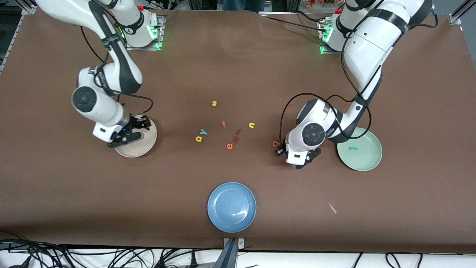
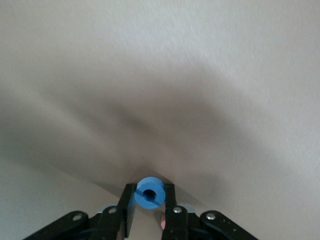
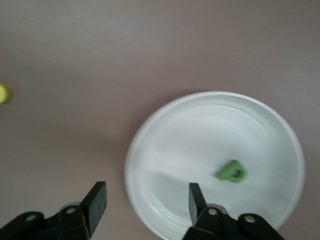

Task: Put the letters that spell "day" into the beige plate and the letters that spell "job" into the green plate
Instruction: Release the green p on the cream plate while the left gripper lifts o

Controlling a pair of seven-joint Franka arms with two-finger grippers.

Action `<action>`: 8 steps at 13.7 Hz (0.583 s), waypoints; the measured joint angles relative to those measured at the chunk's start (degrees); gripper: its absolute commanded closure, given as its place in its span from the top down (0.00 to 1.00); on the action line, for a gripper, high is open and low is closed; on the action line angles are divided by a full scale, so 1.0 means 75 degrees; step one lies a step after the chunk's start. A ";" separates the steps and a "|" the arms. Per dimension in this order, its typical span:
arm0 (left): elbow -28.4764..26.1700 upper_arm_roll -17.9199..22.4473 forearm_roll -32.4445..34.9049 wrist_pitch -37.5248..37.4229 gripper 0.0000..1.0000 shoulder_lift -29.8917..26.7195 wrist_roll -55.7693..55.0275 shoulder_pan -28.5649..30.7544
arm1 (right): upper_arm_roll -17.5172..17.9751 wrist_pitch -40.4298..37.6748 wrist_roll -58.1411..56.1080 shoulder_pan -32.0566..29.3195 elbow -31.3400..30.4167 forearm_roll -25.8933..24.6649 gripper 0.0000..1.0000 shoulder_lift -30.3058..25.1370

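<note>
Front view: blue plate (image 1: 231, 207) sits at the table edge nearest the camera and is the landmark. Beige plate (image 1: 143, 147) lies farther from the camera than the blue plate, toward the right arm's end. Right gripper (image 1: 126, 138) hangs over the beige plate. Green plate (image 1: 366, 156) lies farther than the blue plate, toward the left arm's end, with the teal j (image 1: 353, 148) in it. Left gripper (image 1: 305, 160) is down low, toward the left arm's end from the blue plate. Red b (image 1: 276, 143) lies on the table just beside it. Yellow a (image 1: 199, 139) and teal y (image 1: 203, 131) lie on the table farther than the blue plate, a bit toward the right arm's end, touching or nearly so. Yellow s (image 1: 214, 103) lies farthest from the blue plate.

Left wrist view: fingers (image 2: 127, 207) are pressed on both sides of the blue o (image 2: 149, 192), gripping it.

Right wrist view: jaws stand wide apart, nothing between them. Green d (image 3: 231, 171) lies in the beige plate.
</note>
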 measured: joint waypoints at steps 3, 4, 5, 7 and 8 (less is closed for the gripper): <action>0.0282 0.0022 0.0029 -0.0648 0.00 -0.0376 0.0625 0.0575 | 0.0144 0.0023 0.1188 0.0619 0.0570 0.0000 0.75 0.0393; 0.0352 0.0015 0.0030 -0.1156 0.00 -0.0652 0.1147 0.0926 | 0.0149 0.0035 0.1600 0.0868 0.0883 0.0000 0.75 0.0650; 0.0372 0.0007 0.0030 -0.1688 0.00 -0.0964 0.1803 0.1351 | 0.0151 0.0049 0.1993 0.1099 0.1251 0.0000 0.75 0.0961; 0.0337 0.0012 0.0030 -0.2577 0.00 -0.1403 0.3206 0.2233 | 0.0151 0.0078 0.2701 0.1476 0.1990 0.0000 0.75 0.1624; 0.0286 0.0018 0.0035 -0.2754 0.00 -0.1465 0.3854 0.2638 | 0.0150 0.0080 0.3019 0.1614 0.2289 0.0000 0.74 0.1896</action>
